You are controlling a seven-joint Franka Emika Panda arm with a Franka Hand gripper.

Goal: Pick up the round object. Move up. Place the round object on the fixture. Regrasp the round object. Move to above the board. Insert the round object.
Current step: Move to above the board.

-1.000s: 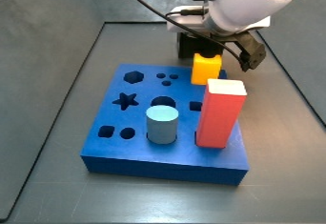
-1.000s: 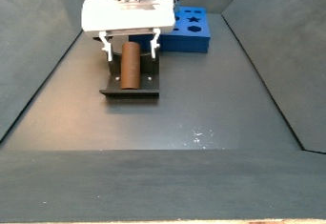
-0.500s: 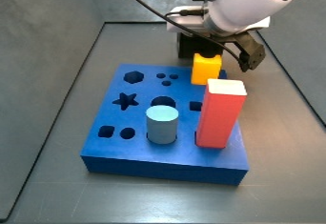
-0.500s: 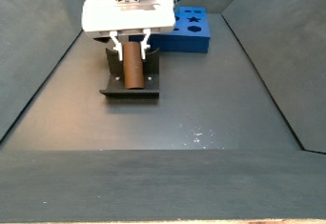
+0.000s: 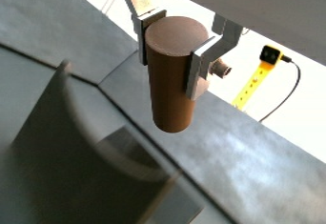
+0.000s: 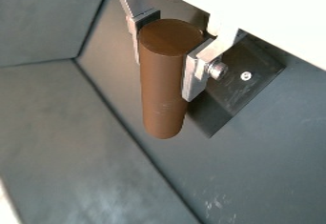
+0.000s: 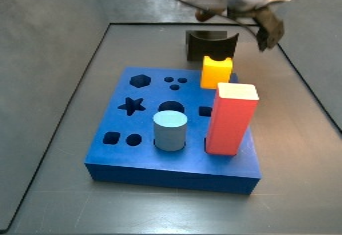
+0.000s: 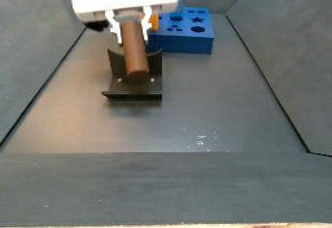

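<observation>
My gripper (image 8: 127,20) is shut on the round object (image 8: 132,52), a reddish-brown peg that hangs tilted from the fingers just above the fixture (image 8: 134,86). Both wrist views show the silver fingers (image 5: 204,61) clamped on the peg's upper end (image 5: 173,75), and it fills the jaws in a wrist view (image 6: 162,85) too. In a side view my gripper (image 7: 261,24) is high above the dark fixture (image 7: 210,44), and the peg is partly hidden by the hand there. The blue board (image 7: 127,144) lies in front of the fixture and also shows in a side view (image 8: 188,33).
On the board stand a light grey-blue cylinder (image 7: 170,131), a tall red block (image 7: 231,119) and a yellow-orange notched block (image 7: 217,72). Sloping dark walls (image 8: 39,86) close in the floor on both sides.
The gripper has closed on the peg where it lay on the fixture and risen with it. The peg is now lifted off the notch.
</observation>
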